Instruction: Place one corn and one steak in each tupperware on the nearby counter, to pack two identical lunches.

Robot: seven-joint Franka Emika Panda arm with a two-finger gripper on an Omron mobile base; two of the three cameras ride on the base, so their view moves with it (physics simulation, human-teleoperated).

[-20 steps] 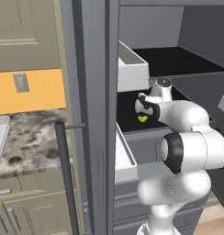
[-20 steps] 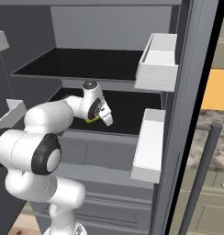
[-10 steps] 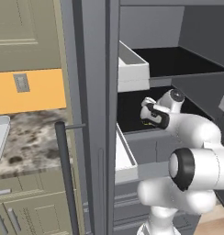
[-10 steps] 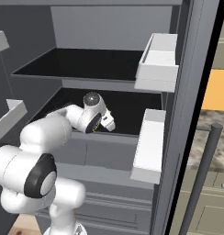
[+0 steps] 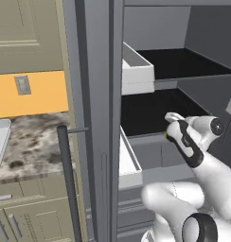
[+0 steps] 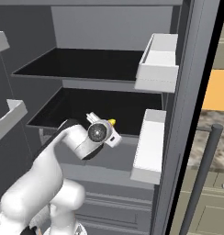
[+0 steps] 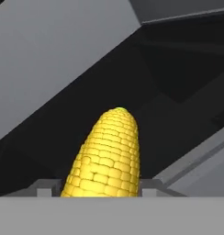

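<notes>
Between the jaws sits the corn — pinched — black shelves and white bins alongside.

A kitchen: an open fridge with black shelves stands beside a stone counter over panelled cabinets.

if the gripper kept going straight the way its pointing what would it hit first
The corn sits between the fingers, leading the way. Beyond its tip, the line appears to run toward the fridge's dark back corner by the grey wall, though depth is hard to judge.
</notes>
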